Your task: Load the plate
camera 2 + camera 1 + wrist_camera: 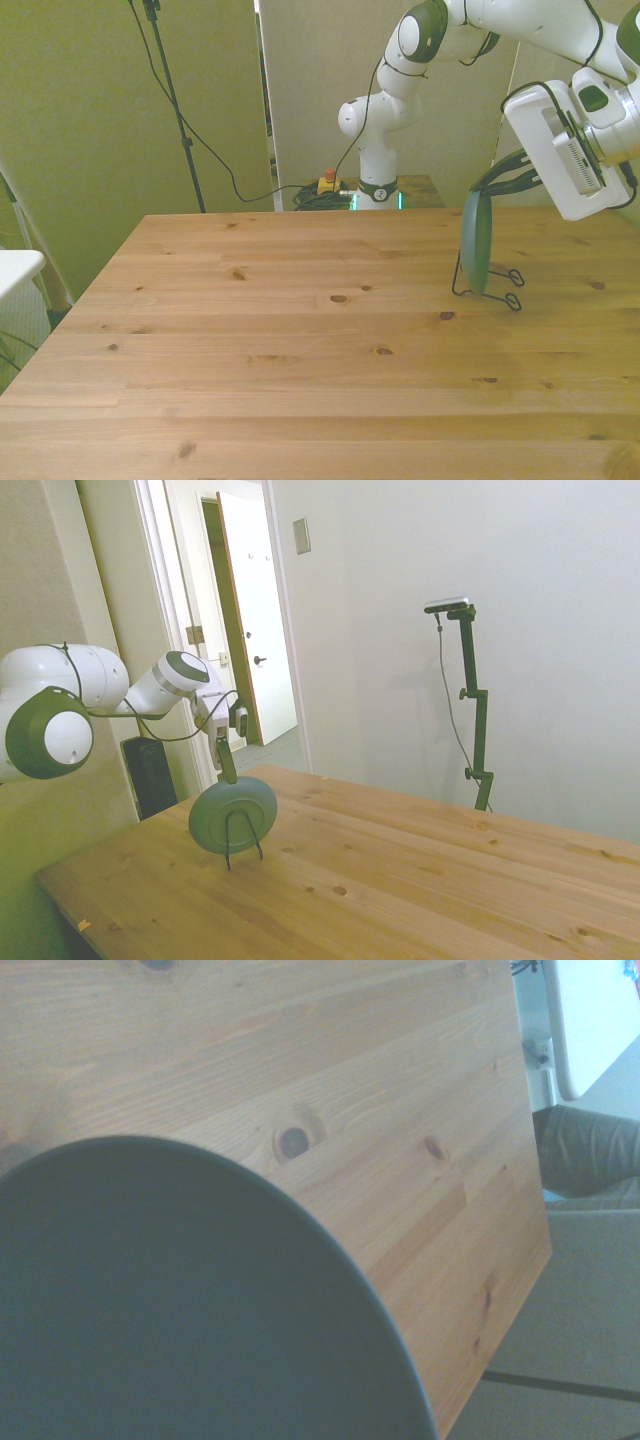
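Round matte grey-green plate (232,815) standing on edge in thin black wire stand (487,283) on wooden table (400,880), directly below white two-finger gripper (227,767). Fingers closed on plate's upper rim.

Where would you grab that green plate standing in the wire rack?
By its top rim, from above. The plate stands on edge in the wire stand, whose wires cross its lower part, leaving only the upper edge free. The gripper already sits there; whether it has closed is unclear.
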You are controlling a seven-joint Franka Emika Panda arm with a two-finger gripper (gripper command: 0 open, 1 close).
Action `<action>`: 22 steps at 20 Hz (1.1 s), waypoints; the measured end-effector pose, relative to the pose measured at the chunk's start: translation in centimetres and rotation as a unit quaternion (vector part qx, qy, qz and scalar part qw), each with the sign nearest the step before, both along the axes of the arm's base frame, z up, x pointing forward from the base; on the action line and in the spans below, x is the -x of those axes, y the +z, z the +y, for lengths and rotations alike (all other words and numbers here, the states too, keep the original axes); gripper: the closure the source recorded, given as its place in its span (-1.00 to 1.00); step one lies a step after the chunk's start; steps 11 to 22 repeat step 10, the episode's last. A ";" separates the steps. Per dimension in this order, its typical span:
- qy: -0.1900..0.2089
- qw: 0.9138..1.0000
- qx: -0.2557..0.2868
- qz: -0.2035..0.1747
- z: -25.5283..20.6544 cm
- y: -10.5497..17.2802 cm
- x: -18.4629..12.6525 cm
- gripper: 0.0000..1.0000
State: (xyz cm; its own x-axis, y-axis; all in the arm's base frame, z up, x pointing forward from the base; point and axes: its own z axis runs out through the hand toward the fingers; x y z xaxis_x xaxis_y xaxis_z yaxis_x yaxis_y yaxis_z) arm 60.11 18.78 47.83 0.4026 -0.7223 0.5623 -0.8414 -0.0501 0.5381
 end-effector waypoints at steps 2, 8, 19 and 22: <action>0.003 1.000 0.000 -0.001 -0.2 -0.1 0.3 -1.00; 0.016 0.999 -0.026 -0.030 0.8 3.9 2.4 -1.00; 0.029 0.995 -0.063 -0.064 1.3 6.9 3.4 -1.00; 0.029 0.995 -0.063 -0.064 1.3 6.9 3.4 -1.00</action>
